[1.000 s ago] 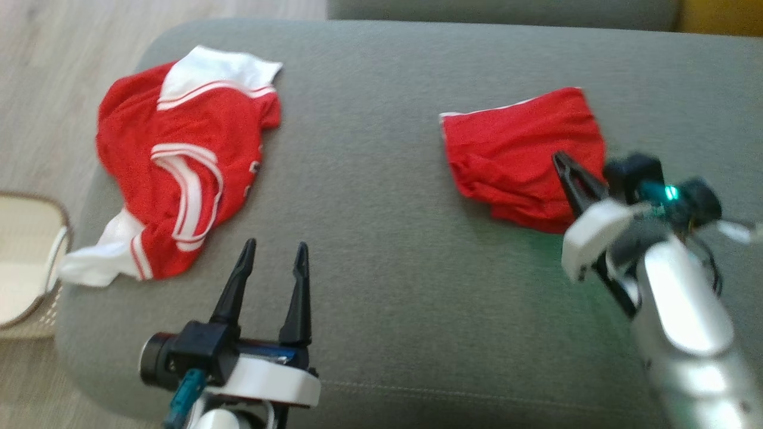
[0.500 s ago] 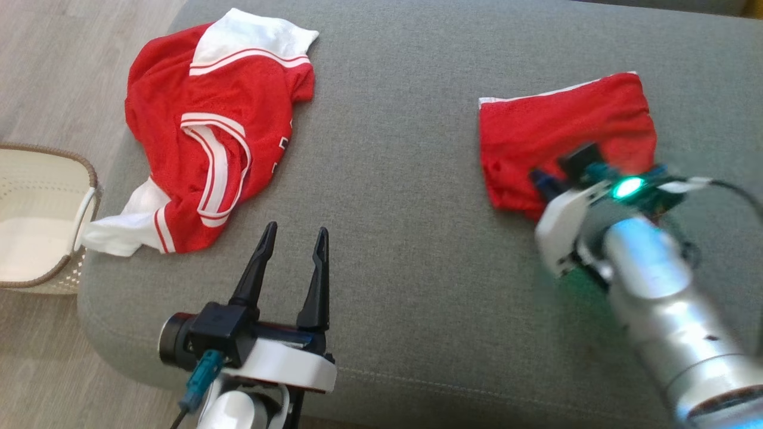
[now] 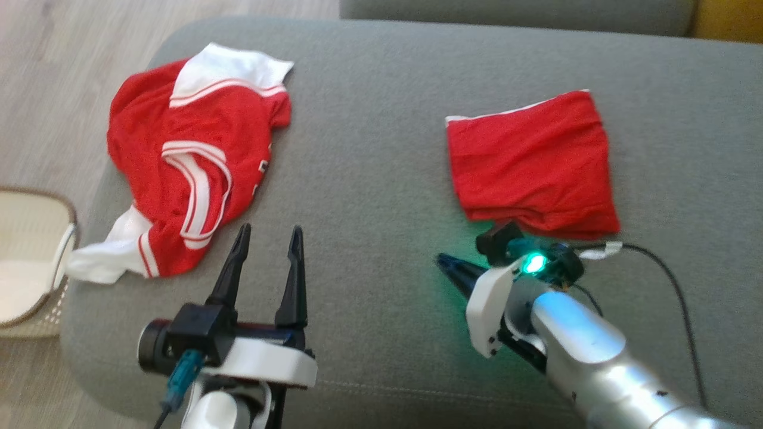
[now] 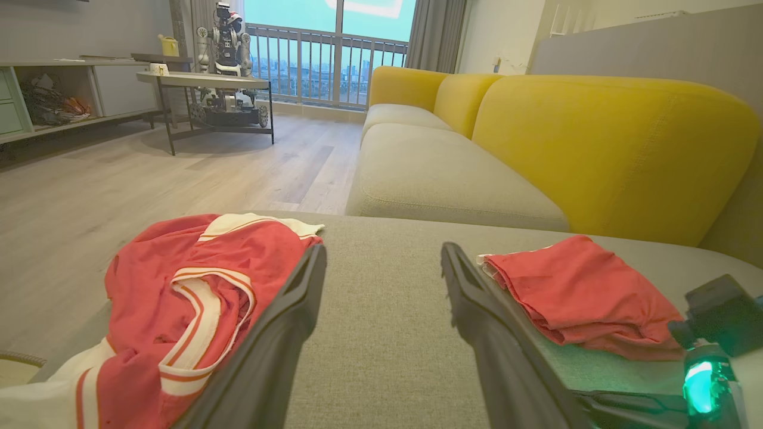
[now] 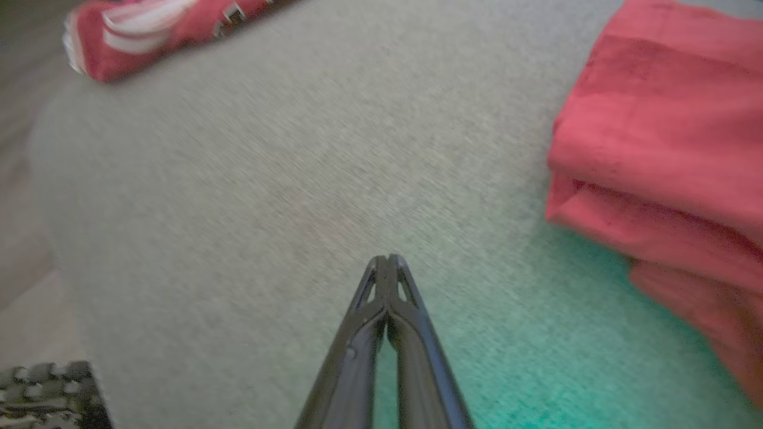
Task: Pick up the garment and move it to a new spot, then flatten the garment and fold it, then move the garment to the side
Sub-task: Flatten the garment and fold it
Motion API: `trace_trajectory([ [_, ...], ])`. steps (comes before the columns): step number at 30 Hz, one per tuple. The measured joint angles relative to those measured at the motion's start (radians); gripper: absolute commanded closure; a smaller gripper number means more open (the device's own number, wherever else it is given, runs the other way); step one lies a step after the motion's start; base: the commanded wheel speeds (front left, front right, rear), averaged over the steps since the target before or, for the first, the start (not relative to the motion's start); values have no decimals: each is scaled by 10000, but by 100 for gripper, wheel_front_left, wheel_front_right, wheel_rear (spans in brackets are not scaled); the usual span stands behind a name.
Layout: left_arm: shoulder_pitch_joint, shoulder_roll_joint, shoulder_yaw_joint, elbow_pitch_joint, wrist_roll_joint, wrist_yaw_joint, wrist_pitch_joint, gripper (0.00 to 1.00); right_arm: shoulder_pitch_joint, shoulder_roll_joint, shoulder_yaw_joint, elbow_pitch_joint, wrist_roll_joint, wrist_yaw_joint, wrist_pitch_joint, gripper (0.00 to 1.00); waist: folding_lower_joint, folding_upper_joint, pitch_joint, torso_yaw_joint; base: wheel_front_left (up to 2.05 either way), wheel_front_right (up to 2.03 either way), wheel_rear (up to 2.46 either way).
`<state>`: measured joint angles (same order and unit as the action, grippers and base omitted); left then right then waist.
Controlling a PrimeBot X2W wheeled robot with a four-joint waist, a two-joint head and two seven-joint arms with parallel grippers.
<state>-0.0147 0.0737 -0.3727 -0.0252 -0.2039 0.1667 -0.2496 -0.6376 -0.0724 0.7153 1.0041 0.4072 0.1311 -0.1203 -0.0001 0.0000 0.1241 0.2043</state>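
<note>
Garment work looks half done: a folded red garment (image 3: 530, 161) lies flat on the right of the grey sofa cushion (image 3: 369, 149), and a crumpled red jersey (image 3: 185, 161) lies at the cushion's left edge. The right gripper (image 3: 444, 260), fingers pressed together on nothing, is just beside the folded piece's near edge and points away from it. The left gripper (image 3: 270, 229), spread and empty, is the nearer arm to the jersey, which lies ahead and to its left, its long axis running from far to near-left. Bare cushion between the two pieces gives room. A basket (image 3: 36, 262) stands below the left edge.
</note>
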Motion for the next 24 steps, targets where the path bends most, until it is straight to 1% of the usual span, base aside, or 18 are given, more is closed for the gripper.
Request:
trace_trajectory([
  [1,85,2,31,-13,0,4,0,0,128,-2,65,-265,207,0,-190,64,0,0,-83,-77,0,0,0],
  [2,191,2,63,-13,0,10,0,0,188,-29,46,-479,334,0,-447,14,0,0,-168,-151,0,0,0],
  [3,303,4,102,-17,0,15,0,0,191,-105,-38,-673,456,0,-688,0,0,0,-263,-228,0,0,0],
  [6,596,6,242,-58,0,105,0,0,232,-414,-1057,-1386,706,0,-1204,0,0,0,-555,-446,0,0,0],
  [9,811,36,370,-134,-2,184,0,0,766,-692,-2378,-2464,573,0,-1281,0,-1,0,-842,-654,0,0,0],
  [10,811,36,370,-134,-2,184,0,0,766,-692,-2378,-2464,573,0,-1281,0,-1,0,-842,-654,0,0,0],
  [11,975,54,464,-188,-10,198,0,0,1533,-782,-3382,-3463,54,0,-1287,0,0,0,-1003,-813,0,0,0],
  [12,975,54,464,-188,-10,198,0,0,1533,-782,-3382,-3463,54,0,-1287,0,0,0,-1003,-813,0,0,0],
  [13,1135,73,546,-234,-10,194,0,0,2492,-792,-4497,-4307,-479,0,-1298,0,0,0,-1150,-964,0,0,0],
  [16,1317,81,616,-470,-10,180,0,0,3973,-663,-5950,-5250,-1434,0,-1319,0,0,0,-1348,-1141,0,0,0],
  [18,1434,81,658,-633,-4,180,0,0,4830,-426,-6521,-5812,-1948,0,-1321,0,-1,0,-1434,-1264,0,0,0],
  [19,1434,81,658,-633,-4,180,0,0,4830,-426,-6521,-5812,-1948,0,-1321,0,-1,0,-1434,-1264,0,0,0],
  [21,1586,105,692,-790,167,182,0,0,5484,-146,-6826,-6335,-2370,0,-1319,0,0,0,-1488,-1403,0,0,0],
  [24,1882,130,838,-995,382,230,0,0,5980,109,-7003,-7114,-2817,0,-1319,0,-1,0,-1562,-1620,0,0,0],
])
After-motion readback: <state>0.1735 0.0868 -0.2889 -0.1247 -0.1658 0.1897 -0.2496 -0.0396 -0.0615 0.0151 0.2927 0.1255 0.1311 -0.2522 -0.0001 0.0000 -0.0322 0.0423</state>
